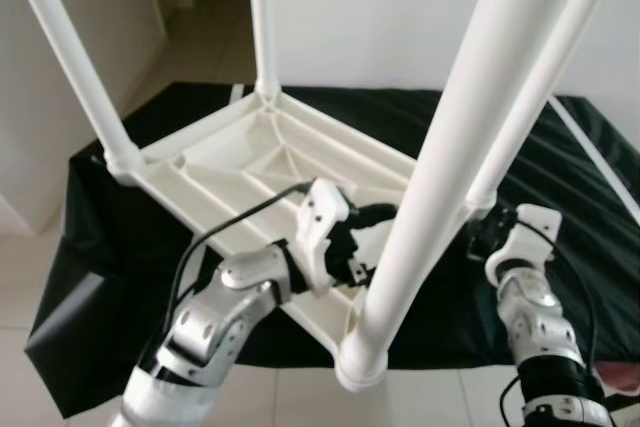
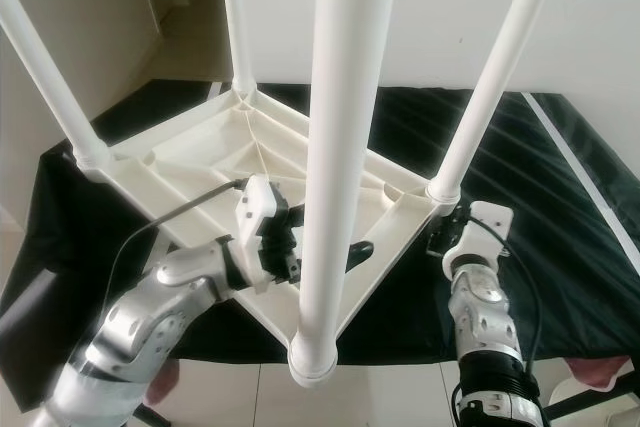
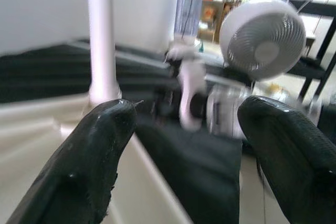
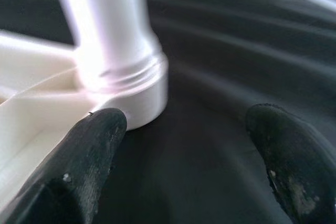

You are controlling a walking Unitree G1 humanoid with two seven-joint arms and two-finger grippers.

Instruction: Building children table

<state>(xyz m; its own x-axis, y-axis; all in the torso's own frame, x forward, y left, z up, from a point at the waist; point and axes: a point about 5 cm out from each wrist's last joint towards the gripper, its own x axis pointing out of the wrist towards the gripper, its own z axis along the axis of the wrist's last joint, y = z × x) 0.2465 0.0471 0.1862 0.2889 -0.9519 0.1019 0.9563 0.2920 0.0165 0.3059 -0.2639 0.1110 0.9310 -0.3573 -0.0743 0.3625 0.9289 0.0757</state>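
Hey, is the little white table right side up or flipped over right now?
Flipped over. The table top lies ribbed underside up on the black cloth, its legs pointing upward.

Home interior: tiled floor (image 1: pixel 200 32), plain white walls (image 1: pixel 400 7), doorway to hall, white pedestal fan (image 3: pixel 262 45), cluttered shelf (image 3: pixel 210 3) with bottles.

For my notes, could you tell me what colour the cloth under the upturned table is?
Black. The cloth shows best in the right eye view, spread beneath the white table.
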